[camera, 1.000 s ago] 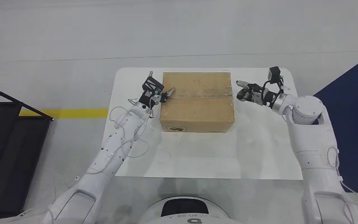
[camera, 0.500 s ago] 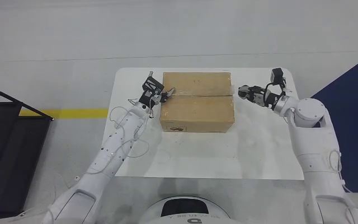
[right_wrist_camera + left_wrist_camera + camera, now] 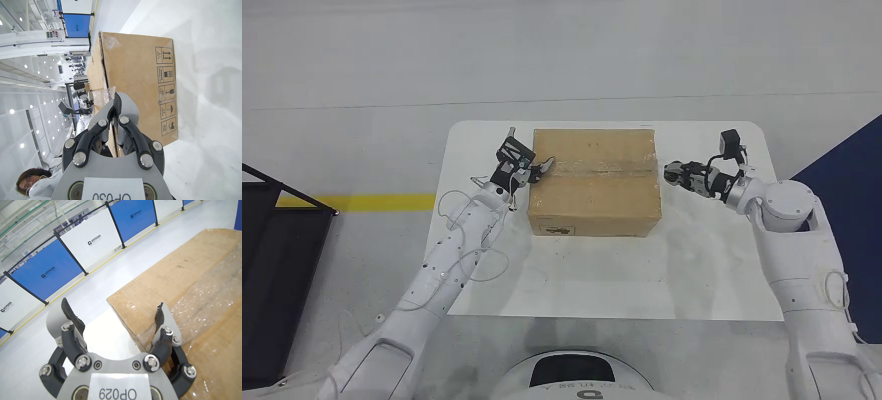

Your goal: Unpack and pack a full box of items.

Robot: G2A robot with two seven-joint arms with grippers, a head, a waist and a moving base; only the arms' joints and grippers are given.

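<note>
A brown cardboard box (image 3: 594, 180) stands shut on the white table (image 3: 572, 275), with a strip of clear tape (image 3: 597, 168) along its top seam. My left gripper (image 3: 535, 167) is open at the box's left end. In the left wrist view one of its fingers (image 3: 160, 317) rests over the taped top edge (image 3: 204, 306) and the other hangs off the box. My right gripper (image 3: 670, 171) is shut just off the box's right end, level with the seam. In the right wrist view its tips (image 3: 115, 96) sit at a loose tape end (image 3: 110, 90); whether they pinch it is unclear.
The table has free room in front of the box and on either side. A black frame (image 3: 267, 250) stands on the floor to the left, and a blue panel (image 3: 852, 160) is at the right.
My right gripper has closed by the box's right end, at the level of the taped seam. The left arm and the box have stayed put.
</note>
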